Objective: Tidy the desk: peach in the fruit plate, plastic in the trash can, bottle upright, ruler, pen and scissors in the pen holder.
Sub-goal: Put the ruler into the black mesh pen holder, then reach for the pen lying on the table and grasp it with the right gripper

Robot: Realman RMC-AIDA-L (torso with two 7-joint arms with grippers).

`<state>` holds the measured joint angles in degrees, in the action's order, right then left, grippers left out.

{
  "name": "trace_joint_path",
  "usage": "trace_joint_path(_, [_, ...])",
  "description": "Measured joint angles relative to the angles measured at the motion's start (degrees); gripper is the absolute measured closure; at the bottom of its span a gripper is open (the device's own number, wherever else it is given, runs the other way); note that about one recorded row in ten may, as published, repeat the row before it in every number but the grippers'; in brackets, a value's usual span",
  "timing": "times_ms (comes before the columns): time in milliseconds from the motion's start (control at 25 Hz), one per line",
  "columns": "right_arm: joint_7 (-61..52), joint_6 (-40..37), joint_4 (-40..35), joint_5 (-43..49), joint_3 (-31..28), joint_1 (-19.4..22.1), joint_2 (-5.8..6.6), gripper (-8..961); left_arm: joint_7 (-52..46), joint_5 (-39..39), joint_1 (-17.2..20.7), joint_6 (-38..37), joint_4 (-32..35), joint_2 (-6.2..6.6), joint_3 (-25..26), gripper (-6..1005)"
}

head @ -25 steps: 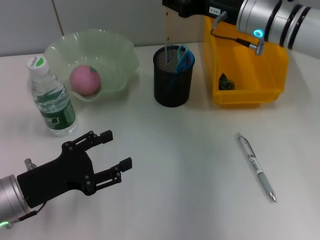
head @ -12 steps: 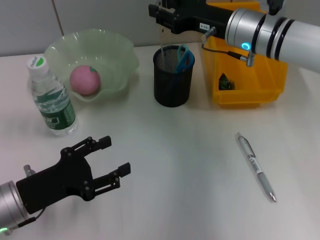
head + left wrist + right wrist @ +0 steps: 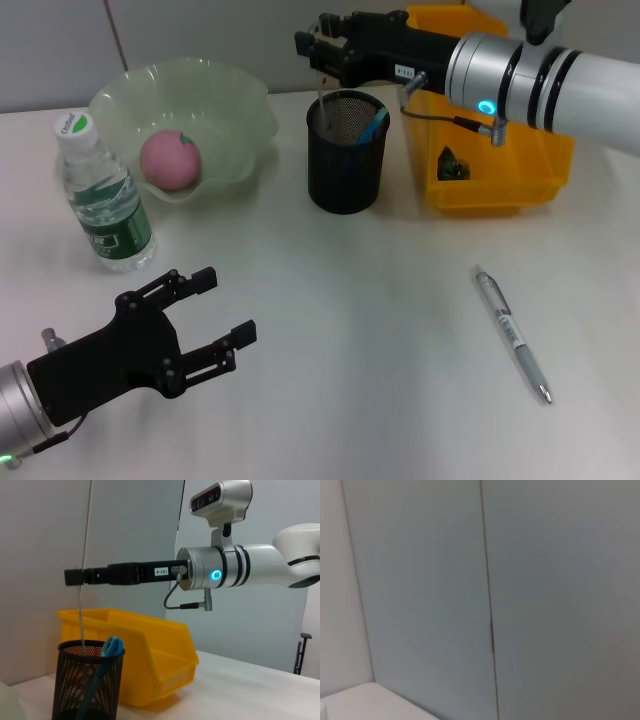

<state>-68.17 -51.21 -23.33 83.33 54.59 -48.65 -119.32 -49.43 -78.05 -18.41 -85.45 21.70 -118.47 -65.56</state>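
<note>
At upper centre, the clear ruler [image 3: 322,95] is pinched by the right gripper [image 3: 318,48] and should be lowered straight into the mesh pen holder [image 3: 346,152]; the left gripper [image 3: 226,305] is spread open.

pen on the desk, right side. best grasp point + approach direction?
Grip the pen at mid-barrel, coming straight down from above, with the fingers closing across its narrow width. It lies flat on the bare table, slanting away from the robot, so only a top-down pinch across the barrel looks workable. Nothing lies close beside it.
</note>
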Motion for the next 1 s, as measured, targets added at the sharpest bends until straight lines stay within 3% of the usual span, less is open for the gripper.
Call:
trace_joint_path(240, [0.02,0.5,-0.21,-0.13,0.44,0.18,0.03,548,0.34,0.3,0.03,0.0,-0.07,-0.08,0.0,191])
trace_joint_path(600, [0.04,-0.07,-1.61,-0.26,0.47,0.77,0.06,370,0.35,0.71,0.14,-0.15,-0.14,-0.09,0.0,190])
trace_joint_path(1000, [-1.64,-5.14,-8.75,-1.63,2.64,6.57,-0.17,314,5.5,2.41,-0.24,0.38,-4.7,-0.27,0.0,192])
